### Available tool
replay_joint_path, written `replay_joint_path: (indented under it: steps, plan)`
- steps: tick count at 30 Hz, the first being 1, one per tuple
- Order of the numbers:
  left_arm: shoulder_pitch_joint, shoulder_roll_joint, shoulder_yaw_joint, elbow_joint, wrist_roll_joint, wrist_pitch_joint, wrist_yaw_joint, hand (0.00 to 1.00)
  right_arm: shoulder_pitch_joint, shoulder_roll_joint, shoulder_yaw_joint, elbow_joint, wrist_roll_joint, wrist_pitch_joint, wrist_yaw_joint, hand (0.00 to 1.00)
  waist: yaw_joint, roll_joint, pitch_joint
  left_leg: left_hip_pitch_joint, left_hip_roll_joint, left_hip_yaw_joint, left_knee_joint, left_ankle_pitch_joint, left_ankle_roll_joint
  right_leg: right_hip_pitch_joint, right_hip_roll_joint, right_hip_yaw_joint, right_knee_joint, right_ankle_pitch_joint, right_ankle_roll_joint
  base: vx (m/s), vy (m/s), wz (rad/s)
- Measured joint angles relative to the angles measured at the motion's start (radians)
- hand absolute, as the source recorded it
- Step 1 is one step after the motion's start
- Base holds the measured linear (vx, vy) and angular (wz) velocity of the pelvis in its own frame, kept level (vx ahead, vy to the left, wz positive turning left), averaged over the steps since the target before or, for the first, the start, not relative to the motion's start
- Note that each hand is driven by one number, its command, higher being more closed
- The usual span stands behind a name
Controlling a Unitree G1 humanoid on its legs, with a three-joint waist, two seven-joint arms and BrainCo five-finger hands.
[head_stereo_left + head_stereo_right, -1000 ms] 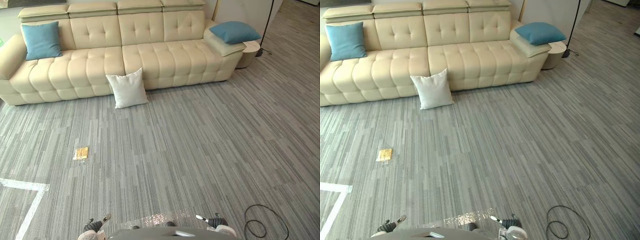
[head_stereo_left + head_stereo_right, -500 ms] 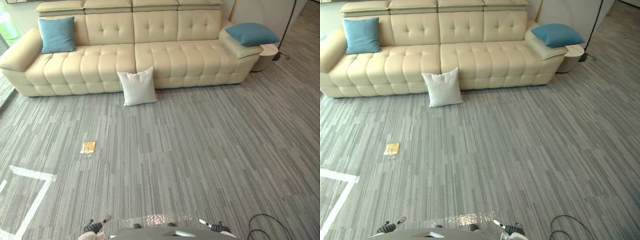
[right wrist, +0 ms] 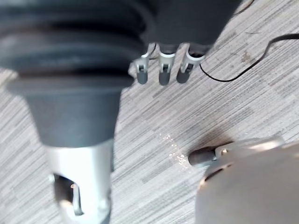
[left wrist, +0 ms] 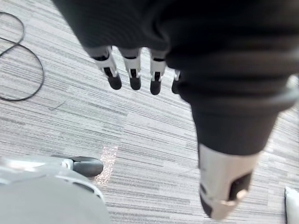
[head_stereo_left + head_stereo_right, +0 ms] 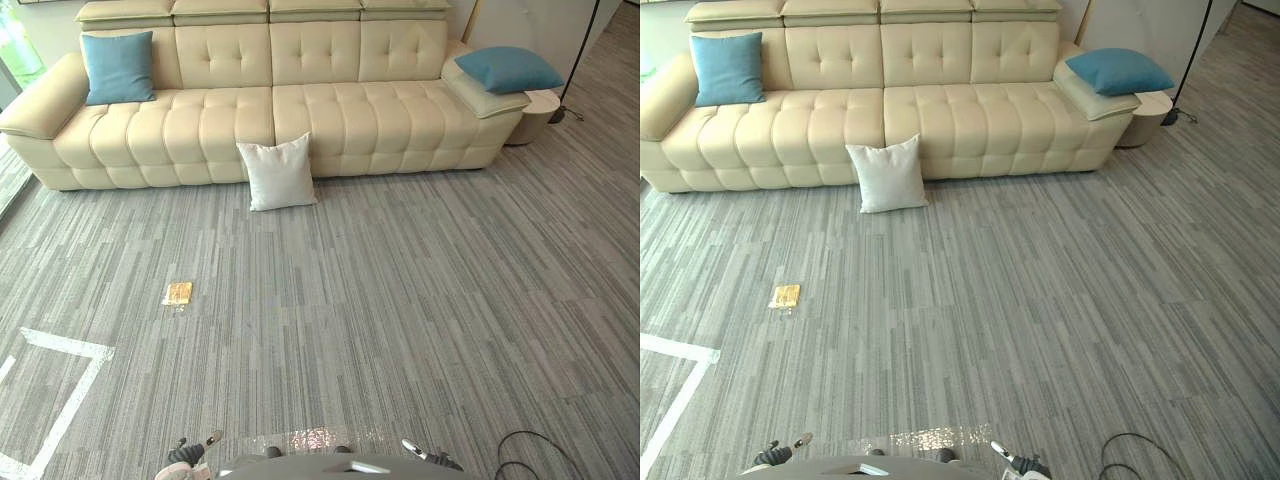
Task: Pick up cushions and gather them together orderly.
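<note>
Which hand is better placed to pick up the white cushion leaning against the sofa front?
Left, narrowly. The white cushion sits slightly to the robot's left of centre. Both the left hand and right hand hang open and empty, far from it, so walking closer comes first.

There are three square fabric cushions. Two are blue, the ten o'clock teal-blue cushion (image 5: 118,67) and the two o'clock teal-blue cushion (image 5: 508,69), and one is a white cushion (image 5: 280,173) at twelve o'clock. There is also one long cream tufted leather sofa (image 5: 330,115), one round beige side table (image 5: 541,103) and one small flat yellow packet (image 5: 178,293).
</note>
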Motion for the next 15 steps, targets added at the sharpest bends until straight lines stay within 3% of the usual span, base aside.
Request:
replay_joint_path:
  steps: [9, 13, 14, 15]
  plan:
    - [-0.003, 0.003, 0.001, -0.011, 0.000, 0.001, 0.000, 0.00, 0.000, 0.005, -0.002, -0.003, 0.010, -0.001, 0.000, 0.00, 0.000, -0.007, 0.005, -0.021, 0.006, 0.006, 0.019, -0.013, -0.013, -0.009, 0.003, 0.000, 0.013, -0.012, -0.007, -0.01, -0.006, 0.00]
    - [-0.024, 0.009, 0.001, -0.032, -0.002, 0.002, -0.001, 0.00, 0.001, 0.019, -0.002, -0.046, 0.032, -0.002, 0.000, 0.00, -0.002, -0.009, 0.046, -0.125, 0.050, 0.034, 0.282, -0.129, -0.037, -0.024, 0.002, -0.015, 0.105, -0.074, -0.019, 0.00, -0.040, 0.16]
    - [-0.034, 0.010, 0.004, -0.061, -0.003, 0.003, -0.002, 0.00, 0.002, 0.021, 0.013, -0.067, 0.035, -0.002, 0.000, 0.00, -0.002, -0.014, 0.050, -0.221, 0.085, 0.068, 0.498, -0.154, -0.055, -0.059, -0.006, -0.022, 0.177, -0.140, -0.031, -0.04, -0.043, 0.26]
    - [-0.036, 0.010, 0.005, -0.067, -0.004, 0.003, -0.002, 0.00, 0.002, 0.021, 0.016, -0.075, 0.037, -0.002, 0.000, 0.00, 0.004, -0.016, 0.055, -0.265, 0.095, 0.072, 0.584, -0.150, -0.059, -0.061, -0.012, -0.021, 0.197, -0.150, -0.031, -0.02, -0.017, 0.18]
